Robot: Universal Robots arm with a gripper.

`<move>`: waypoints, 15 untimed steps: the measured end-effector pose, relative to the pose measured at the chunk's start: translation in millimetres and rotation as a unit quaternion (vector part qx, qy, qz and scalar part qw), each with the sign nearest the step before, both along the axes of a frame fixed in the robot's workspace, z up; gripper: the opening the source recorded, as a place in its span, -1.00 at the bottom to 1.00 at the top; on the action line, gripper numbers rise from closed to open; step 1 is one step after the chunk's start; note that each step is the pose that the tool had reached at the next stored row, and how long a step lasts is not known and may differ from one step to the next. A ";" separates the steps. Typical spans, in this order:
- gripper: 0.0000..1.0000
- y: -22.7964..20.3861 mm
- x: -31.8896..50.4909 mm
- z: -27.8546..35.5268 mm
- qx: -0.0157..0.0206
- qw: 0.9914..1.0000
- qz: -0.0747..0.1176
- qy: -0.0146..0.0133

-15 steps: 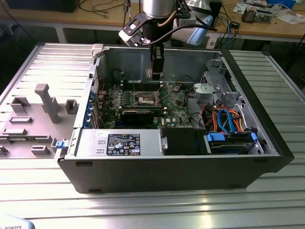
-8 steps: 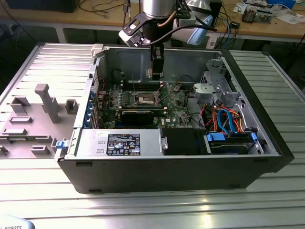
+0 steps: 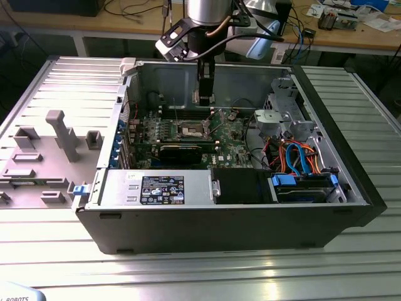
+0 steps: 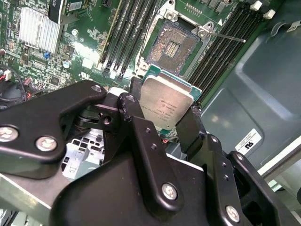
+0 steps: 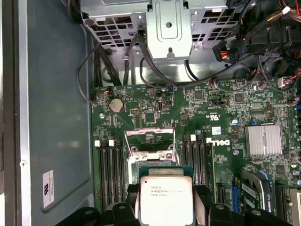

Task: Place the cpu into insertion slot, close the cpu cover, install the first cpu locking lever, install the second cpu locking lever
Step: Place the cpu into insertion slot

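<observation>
- Black matte claw (image 4: pixel 164 113) pinches the cpu (image 4: pixel 162 99), a flat square chip with a silvery-grey top, by opposite edges.
- Insertion slot (image 4: pixel 171 47) lies bare mid green motherboard (image 5: pixel 211 101): dark pinned centre, metal rim.
- Thin silvery cpu cover (image 5: pixel 149 131) frame stands open.

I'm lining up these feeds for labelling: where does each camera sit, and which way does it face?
Exterior view: off the arm, raised, looking down into the open computer case; arm and gripper show.
Second wrist view: at the wrist, looking along the fingers at the insertion slot.
First wrist view: at the wrist, looking down on the motherboard; fingers show.
Both wrist views share the held cpu.
</observation>
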State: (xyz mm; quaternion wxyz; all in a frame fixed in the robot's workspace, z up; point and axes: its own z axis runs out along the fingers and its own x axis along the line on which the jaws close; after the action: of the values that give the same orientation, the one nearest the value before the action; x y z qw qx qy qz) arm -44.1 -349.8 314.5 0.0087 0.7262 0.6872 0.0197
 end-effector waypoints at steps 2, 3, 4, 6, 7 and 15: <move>0.08 0.0 0.0 0.0 0.000 1.000 0.000 0.000; 0.08 0.0 0.0 0.0 0.000 1.000 0.000 0.000; 0.08 0.3 0.0 -0.2 0.000 1.000 0.000 0.000; 0.08 -0.1 -0.8 -0.9 0.000 1.000 0.000 -0.001; 0.08 -0.2 -1.1 -1.4 0.000 1.000 0.000 -0.004; 0.08 -0.2 -1.6 -12.7 -0.002 1.000 0.001 -0.012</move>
State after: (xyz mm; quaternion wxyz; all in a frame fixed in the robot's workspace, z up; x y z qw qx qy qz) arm -45.7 -350.0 301.8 0.0188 0.7251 0.6878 0.0273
